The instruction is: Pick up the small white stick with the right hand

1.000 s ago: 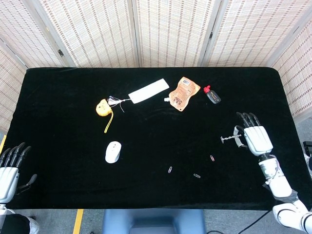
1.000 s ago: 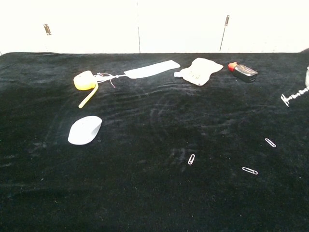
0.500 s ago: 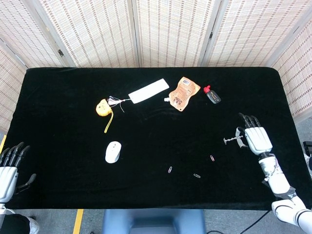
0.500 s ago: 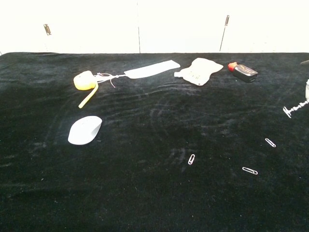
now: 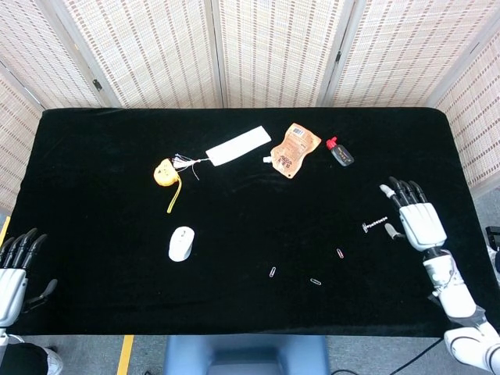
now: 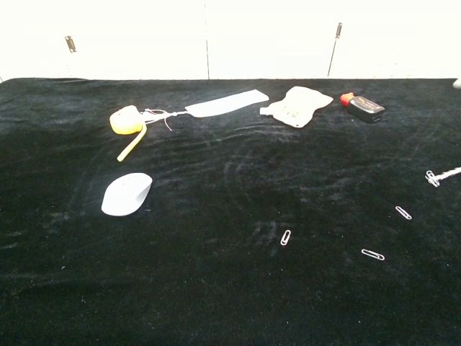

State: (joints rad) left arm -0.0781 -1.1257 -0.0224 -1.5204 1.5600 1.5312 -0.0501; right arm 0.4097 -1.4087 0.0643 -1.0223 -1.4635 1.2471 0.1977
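The small white stick [image 5: 375,225] lies on the black tablecloth near the right edge; in the chest view the stick [image 6: 441,175] reaches the frame's right border. My right hand [image 5: 418,223] is just to the right of it, fingers spread, its thumb a little apart from the stick's near end and nothing in its grasp. In the chest view only a sliver of that hand shows at the right edge. My left hand [image 5: 14,269] hangs at the table's front left corner, fingers apart and holding nothing.
Several paper clips [image 5: 340,253] lie just left of and below the stick. Farther off are a white mouse [image 5: 181,243], a yellow tape measure [image 5: 164,172], a white flat strip [image 5: 237,145], an orange pouch [image 5: 294,148] and a small black bottle [image 5: 340,152].
The stick has come down onto the cloth and shifted slightly right. My right hand has let go of it, spread its fingers and drawn away to the right. The left hand barely moved.
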